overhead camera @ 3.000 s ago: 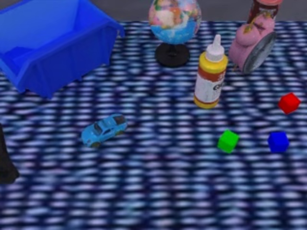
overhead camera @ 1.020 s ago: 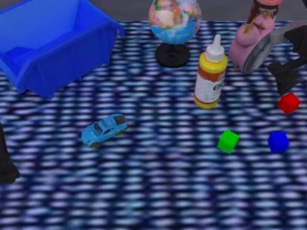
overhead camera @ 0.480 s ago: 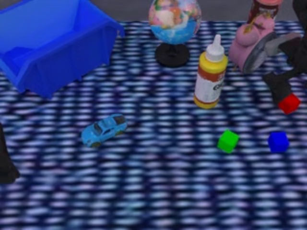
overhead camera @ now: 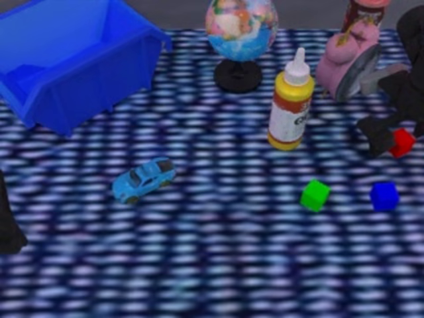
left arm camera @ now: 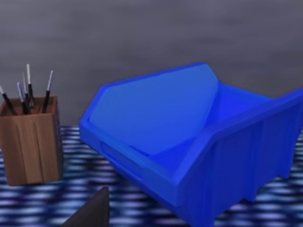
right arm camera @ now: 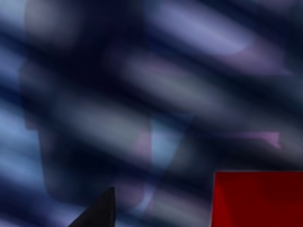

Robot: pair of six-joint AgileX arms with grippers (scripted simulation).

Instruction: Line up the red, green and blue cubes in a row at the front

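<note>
The red cube (overhead camera: 403,142) lies at the table's right edge. My right gripper (overhead camera: 396,137) is down over it, open: one dark finger (overhead camera: 375,140) stands just left of the cube, the other is cut off by the picture's edge. In the right wrist view the red cube (right arm camera: 258,198) fills a corner beside one fingertip (right arm camera: 102,212), with a gap between them. The green cube (overhead camera: 315,195) and the blue cube (overhead camera: 384,196) sit nearer the front, apart from each other. My left gripper (overhead camera: 6,228) is parked at the left edge, open.
A yellow glue bottle (overhead camera: 291,103), a globe (overhead camera: 240,30) and a pink alarm clock (overhead camera: 348,59) stand behind the cubes. A large blue bin (overhead camera: 69,56) fills the back left, a wooden pen holder (left arm camera: 29,139) beside it. A light-blue toy car (overhead camera: 143,179) lies left of centre.
My right arm has come in from the right edge and lowered onto the red cube; its finger now stands beside the cube. The cubes and the left arm have not moved.
</note>
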